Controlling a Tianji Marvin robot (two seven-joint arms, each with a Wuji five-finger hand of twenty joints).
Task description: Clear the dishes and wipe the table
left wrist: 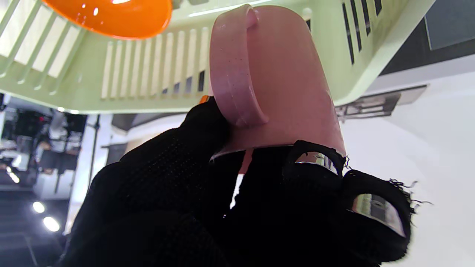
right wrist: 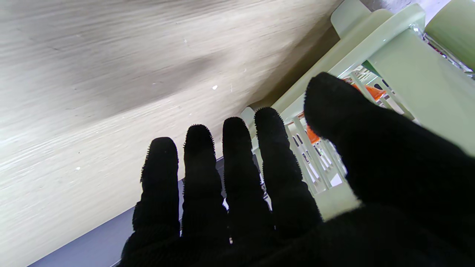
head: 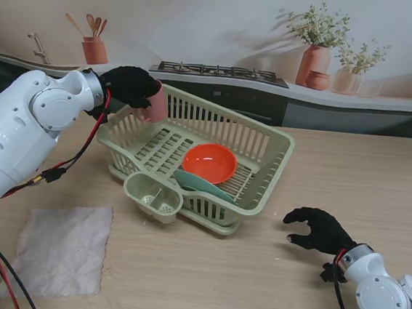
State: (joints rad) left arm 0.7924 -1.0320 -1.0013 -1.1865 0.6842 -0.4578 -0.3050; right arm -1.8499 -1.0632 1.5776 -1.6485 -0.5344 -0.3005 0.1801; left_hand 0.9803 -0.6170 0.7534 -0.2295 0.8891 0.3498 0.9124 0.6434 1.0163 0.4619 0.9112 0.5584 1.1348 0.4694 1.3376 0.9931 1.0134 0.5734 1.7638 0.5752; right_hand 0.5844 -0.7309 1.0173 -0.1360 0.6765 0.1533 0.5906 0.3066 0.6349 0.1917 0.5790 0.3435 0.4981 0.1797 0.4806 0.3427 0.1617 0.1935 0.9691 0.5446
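While the left hand (head: 131,83) is clamped on the pink mug (head: 154,106) by its rim, the mug hangs over the far left corner of the green dish rack (head: 266,176), above the slatted floor and not yet set down. In the left wrist view the fingers (left wrist: 315,178) grip the mouth of the mug (left wrist: 274,81), with the handle (left wrist: 233,70) facing the camera. The mug's long axis runs roughly upright, mouth toward the palm and base toward the rack floor, slightly tilted.

Risks, as judged: the grip is on the rim only, so the mug could slip or swing on release; a tilted base could catch a slat and topple toward the orange bowl (head: 209,162), which lies in the rack beside a teal plate (head: 202,184). The handle may also strike the rack wall.

The right hand (head: 321,229) holds nothing, fingers spread, hovering low over the table (head: 216,280) just beside the rack's right end. A cloth (head: 62,246) lies on the table, well apart, wiping not yet begun
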